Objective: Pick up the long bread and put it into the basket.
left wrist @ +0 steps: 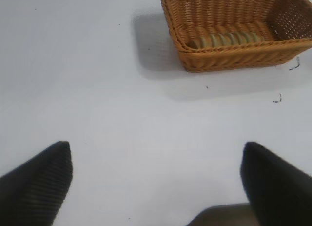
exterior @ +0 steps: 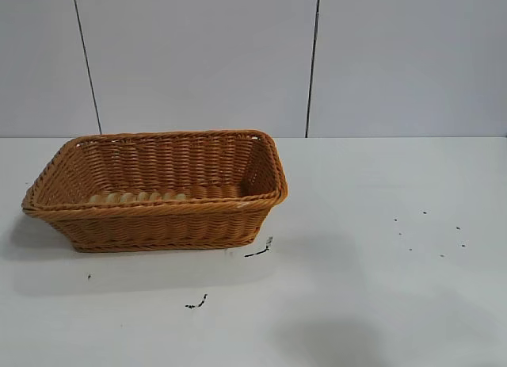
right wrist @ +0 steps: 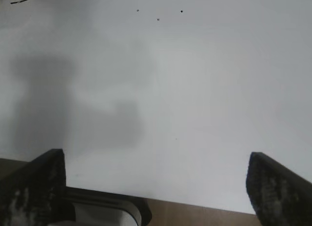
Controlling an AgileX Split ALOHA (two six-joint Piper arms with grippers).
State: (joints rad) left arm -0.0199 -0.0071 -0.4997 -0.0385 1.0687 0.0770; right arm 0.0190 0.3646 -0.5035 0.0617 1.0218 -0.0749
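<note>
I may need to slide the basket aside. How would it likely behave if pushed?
The basket looks woven and stiff, so it would probably slide whole across the smooth table. Its wide flat base makes tipping unlikely. The bread inside might shift slightly.

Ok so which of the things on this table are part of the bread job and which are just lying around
Part of the job:
- long bread, already lying inside the basket along its near wall
- basket
- right pincer, open and empty over bare table
- left pincer, open, well back from the basket

Just lying about:
- small black specks on the white table
</note>
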